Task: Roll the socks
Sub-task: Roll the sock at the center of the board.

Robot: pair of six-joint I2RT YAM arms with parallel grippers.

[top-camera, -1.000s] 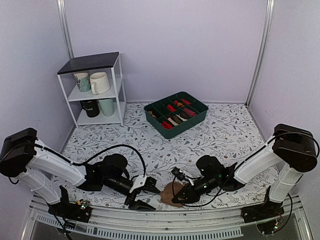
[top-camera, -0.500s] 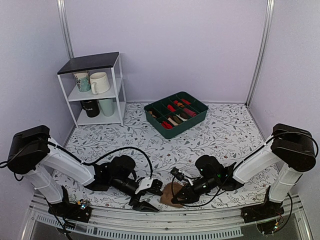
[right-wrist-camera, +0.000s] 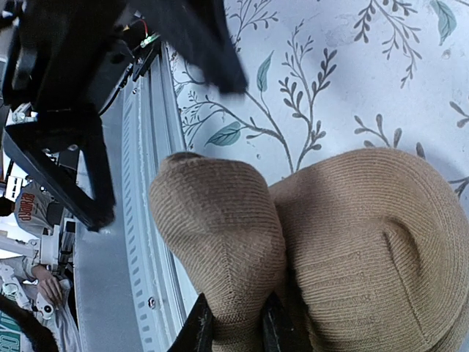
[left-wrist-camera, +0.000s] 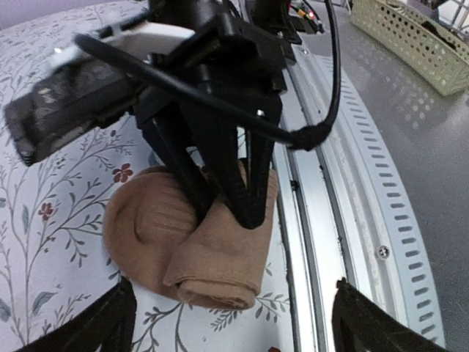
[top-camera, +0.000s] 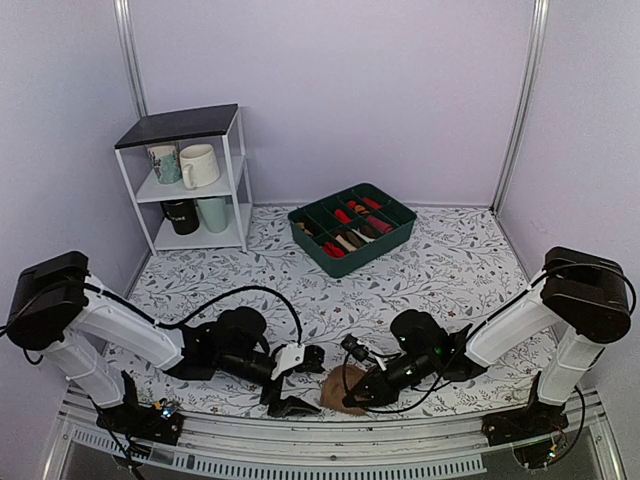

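Socks [top-camera: 338, 388] bundled at near tabletop [top-camera: 450, 270] edge, pinched in narrow right tool [top-camera: 352, 400]; left tool [top-camera: 304, 382] just widened and closer, probably ready to regrip.

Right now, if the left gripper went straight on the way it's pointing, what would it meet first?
Most likely the socks: the tan bundle lies directly ahead of its open jaws, pinched from the far side by the right gripper. Nothing else seems to sit between, though depth is unclear.
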